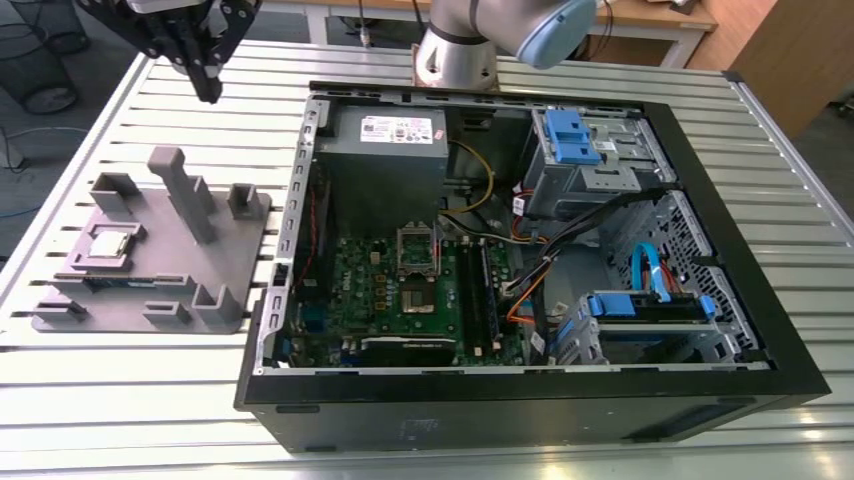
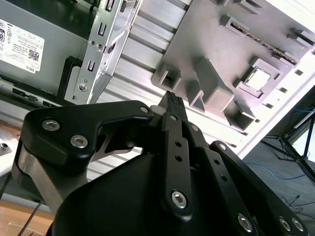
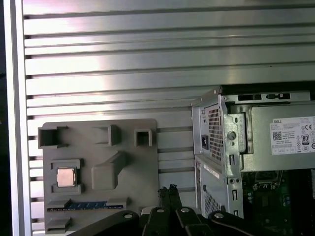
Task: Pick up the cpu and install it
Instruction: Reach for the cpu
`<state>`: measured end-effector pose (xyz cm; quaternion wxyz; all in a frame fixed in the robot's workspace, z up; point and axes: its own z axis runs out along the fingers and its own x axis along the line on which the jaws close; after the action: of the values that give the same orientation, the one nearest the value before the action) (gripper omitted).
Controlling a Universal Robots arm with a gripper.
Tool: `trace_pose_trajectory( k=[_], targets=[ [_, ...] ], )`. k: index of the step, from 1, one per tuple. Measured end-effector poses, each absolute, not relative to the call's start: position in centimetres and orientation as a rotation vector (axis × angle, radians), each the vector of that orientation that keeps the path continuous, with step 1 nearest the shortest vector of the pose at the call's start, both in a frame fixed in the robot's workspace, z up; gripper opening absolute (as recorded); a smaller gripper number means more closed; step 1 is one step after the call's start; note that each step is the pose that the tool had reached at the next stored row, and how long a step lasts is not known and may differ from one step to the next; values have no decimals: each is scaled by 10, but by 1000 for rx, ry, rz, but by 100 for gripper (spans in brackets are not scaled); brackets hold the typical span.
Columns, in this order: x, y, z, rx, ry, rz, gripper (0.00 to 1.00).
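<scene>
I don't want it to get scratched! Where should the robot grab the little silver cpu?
Probably by two opposite edges, coming straight down from above. The cpu lies flat, silvery top up, in a shallow pocket of the fixture, so a sideways approach looks blocked.

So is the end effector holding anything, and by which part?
Nothing held. The end effector is shut and empty; the cpu sits in the gray fixture.
</scene>
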<state>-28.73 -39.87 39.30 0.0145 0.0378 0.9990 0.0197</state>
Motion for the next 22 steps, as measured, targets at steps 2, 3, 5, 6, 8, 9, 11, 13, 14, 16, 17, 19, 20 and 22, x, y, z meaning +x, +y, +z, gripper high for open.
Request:
trace_pose_trajectory(
  k=[2,3,5,6,8,9,11,13,14,16,17,19,20,22],
  targets=[
    [-289,-399,393,118,3110,61,11],
    [-290,-399,393,118,3110,61,11],
    [-292,-399,393,118,3109,61,11],
    [-293,-399,393,118,3109,61,11],
    [-295,-399,393,118,3109,61,11],
    [-296,-399,393,118,3109,61,11],
    [-298,-399,393,118,3109,61,11],
    [-300,-399,393,118,3109,61,11],
    [-300,-399,393,118,3109,61,11],
    [-302,-399,393,118,3108,61,11],
    [-303,-399,393,118,3108,61,11],
    [-305,-399,393,118,3108,61,11],
    [-306,-399,393,118,3108,61,11],
    [-308,-399,393,118,3108,61,11]
  ],
)
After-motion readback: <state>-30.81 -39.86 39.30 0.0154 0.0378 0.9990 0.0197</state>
